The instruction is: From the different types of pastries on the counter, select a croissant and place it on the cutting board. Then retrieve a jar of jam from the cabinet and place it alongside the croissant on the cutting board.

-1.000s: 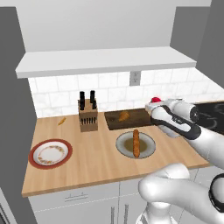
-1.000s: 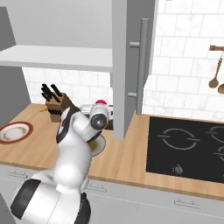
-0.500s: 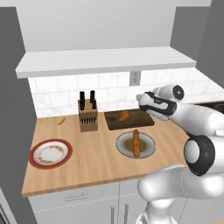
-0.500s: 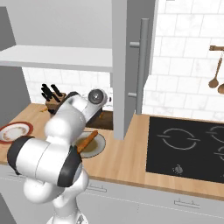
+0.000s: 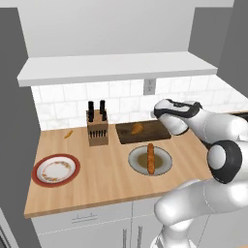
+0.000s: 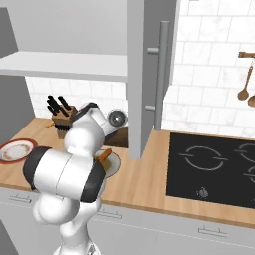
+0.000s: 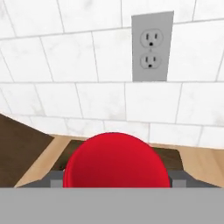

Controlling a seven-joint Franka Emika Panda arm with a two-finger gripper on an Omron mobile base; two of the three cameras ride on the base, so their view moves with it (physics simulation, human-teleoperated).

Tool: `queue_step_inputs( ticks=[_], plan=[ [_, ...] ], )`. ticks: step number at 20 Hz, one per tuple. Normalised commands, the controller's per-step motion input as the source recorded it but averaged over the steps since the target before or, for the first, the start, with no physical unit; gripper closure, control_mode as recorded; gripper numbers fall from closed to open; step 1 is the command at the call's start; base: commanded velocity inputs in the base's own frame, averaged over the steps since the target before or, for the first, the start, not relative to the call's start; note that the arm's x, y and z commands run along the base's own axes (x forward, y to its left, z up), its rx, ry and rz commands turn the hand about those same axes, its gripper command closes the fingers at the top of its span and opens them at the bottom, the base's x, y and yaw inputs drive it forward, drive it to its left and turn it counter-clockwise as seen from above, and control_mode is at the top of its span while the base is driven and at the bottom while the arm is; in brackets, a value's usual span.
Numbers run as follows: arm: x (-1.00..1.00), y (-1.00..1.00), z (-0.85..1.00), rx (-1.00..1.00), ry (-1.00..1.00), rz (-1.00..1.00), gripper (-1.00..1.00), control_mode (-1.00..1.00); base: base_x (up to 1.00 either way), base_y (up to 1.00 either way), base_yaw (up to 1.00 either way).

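Above the right end of the cutting board (image 5: 145, 131), the gripper (image 7: 116, 183) holds the jar of jam (image 7: 116, 162) clamped between its fingers, facing the tiled wall and its outlet (image 7: 152, 47). The croissant (image 5: 137, 128) lies on the board's left half; the baguette-like stick (image 5: 150, 158) rests on a plate in front. Judgement: the jar is rigid, smooth, moderately heavy and probably breakable — a firm grip across its round body suits it, and it wants setting down upright beside the croissant.

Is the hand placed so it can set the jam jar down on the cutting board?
Probably yes. The hand holds the jar of jam just above the cutting board, whose right end looks bare; the croissant lies further left.
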Motion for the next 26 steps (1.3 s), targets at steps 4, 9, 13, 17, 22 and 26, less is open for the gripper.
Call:
queue_step_inputs(
  ticks=[4, 9, 13, 17, 22, 26],
  plan=[
    [0.07, -0.12, 0.11, 0.00, 0.07, 0.19, 1.00, -1.00, 0.00, 0.00, 0.00],
    [0.11, 0.03, -0.01, 0.00, 0.10, 0.00, 1.00, -1.00, 0.00, 0.00, 0.00],
    [-0.03, 0.01, -0.03, 0.00, 0.07, -0.02, 1.00, -1.00, 0.00, 0.00, 0.00],
    [-0.02, 0.00, 0.00, -0.01, -0.08, 0.03, 1.00, -1.00, 0.00, 0.00, 0.00],
    [0.00, 0.00, -0.01, -0.07, -0.18, 0.06, 1.00, -1.00, 0.00, 0.00, 0.00],
    [0.01, 0.00, -0.10, -0.05, 0.00, 0.04, 1.00, -1.00, 0.00, 0.00, 0.00]
  ],
)
